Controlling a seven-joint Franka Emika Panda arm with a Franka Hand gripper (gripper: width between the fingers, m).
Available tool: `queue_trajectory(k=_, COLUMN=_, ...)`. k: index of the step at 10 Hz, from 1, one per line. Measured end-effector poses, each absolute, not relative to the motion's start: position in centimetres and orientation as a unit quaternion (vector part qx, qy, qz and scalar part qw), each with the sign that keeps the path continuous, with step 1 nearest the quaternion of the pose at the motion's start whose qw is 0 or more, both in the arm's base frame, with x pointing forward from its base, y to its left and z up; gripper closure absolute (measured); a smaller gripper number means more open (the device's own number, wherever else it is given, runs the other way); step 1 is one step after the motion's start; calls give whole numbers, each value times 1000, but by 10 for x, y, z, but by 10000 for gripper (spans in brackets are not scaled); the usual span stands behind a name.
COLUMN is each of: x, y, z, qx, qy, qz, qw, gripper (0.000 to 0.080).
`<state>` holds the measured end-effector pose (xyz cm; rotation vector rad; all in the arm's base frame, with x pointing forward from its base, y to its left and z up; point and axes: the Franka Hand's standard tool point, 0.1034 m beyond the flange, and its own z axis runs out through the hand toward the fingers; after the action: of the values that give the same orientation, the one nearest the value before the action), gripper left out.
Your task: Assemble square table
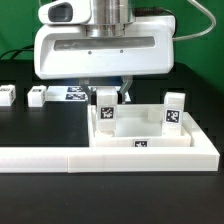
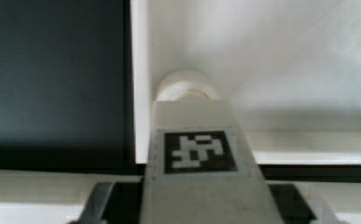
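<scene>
The black bench (image 1: 30,125) has open room along its far edge and toward the exterior view's left. The L-shaped barrier (image 1: 60,158) walls off its near edge. The square tabletop (image 1: 150,128) sits just short of the barrier's corner, so I judge it can still slide nearer. The jaws are partly closed on a leg (image 2: 195,150) that stands upright at the slab's corner on the exterior view's left. Their pads look pressed to its sides with no gap I can make out.

My worry is an off-centre pinch. It could tip the leg in its socket, or drag the slab away from the barrier. A second leg (image 1: 174,110) stands well apart. Two loose legs (image 1: 38,96) (image 1: 8,95) lie clear of my path.
</scene>
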<state>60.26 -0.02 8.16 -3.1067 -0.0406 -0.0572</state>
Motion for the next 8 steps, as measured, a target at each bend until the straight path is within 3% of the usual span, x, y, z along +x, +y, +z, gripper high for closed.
queue_trajectory(k=8, x=607, y=4, z=81, qx=-958, qy=277, qz=-64, qw=30, gripper=508)
